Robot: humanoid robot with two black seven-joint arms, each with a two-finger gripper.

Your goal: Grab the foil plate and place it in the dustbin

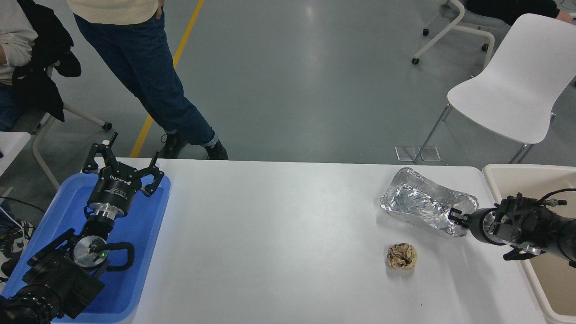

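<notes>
place: lab/test room | floor (288, 67): grey polished, yellow line (173, 63) | furn: white table (279, 234), white chairs (513, 90), castor bases | ppl standing/sitting nearby (148, 72) | cables at left edge (18, 204)

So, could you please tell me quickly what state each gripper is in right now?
Left gripper: open, empty, parked over the blue tray.
Right gripper: at the foil plate's near rim, closed on it.
</notes>
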